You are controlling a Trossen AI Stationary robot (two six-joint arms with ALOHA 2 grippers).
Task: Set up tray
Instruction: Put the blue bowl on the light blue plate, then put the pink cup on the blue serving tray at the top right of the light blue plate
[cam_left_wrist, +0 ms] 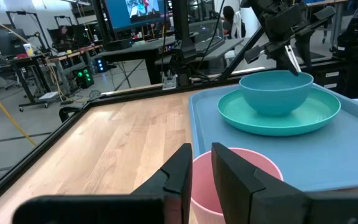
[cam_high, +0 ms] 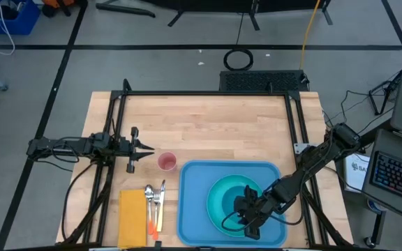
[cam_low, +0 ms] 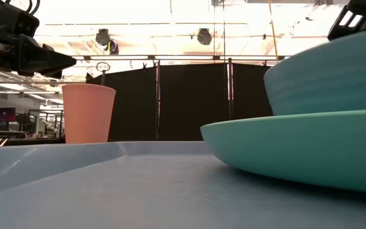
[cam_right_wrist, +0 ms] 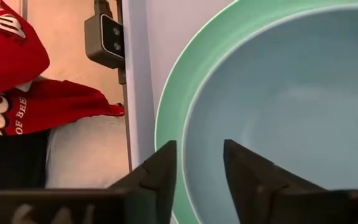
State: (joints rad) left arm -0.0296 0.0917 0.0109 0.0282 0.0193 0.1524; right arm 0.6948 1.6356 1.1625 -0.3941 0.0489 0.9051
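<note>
The light-blue tray (cam_high: 194, 209) lies at the table's near edge. On it sits a round turquoise plate (cam_high: 218, 202) (cam_left_wrist: 278, 115) with a teal bowl (cam_left_wrist: 275, 90) (cam_low: 329, 76) standing in it. My right gripper (cam_right_wrist: 201, 165) (cam_high: 246, 216) hangs over the bowl, open and pointing down, one finger to each side of the bowl's rim (cam_right_wrist: 185, 143). A pink cup (cam_high: 167, 162) (cam_low: 88, 113) stands upright on the wood by the tray's far left corner. My left gripper (cam_left_wrist: 201, 165) (cam_high: 147, 148) is slightly open, level, just left of the cup. My right gripper stands astride the bowl's rim (cam_right_wrist: 185, 143) from above, one finger (cam_right_wrist: 244, 168) over the inside and one (cam_right_wrist: 160, 168) outside. The gap is wider than the rim, and I cannot tell whether either finger touches it. The bowl rests in the plate.
A yellow napkin (cam_high: 132, 217) lies left of the tray at the near edge, with cutlery (cam_high: 155, 202) between them. A small camera block (cam_right_wrist: 107, 34) sits at the table's near edge, and a person in red (cam_right_wrist: 11, 74) is beyond it. Bare wood (cam_high: 208, 125) covers the far half.
</note>
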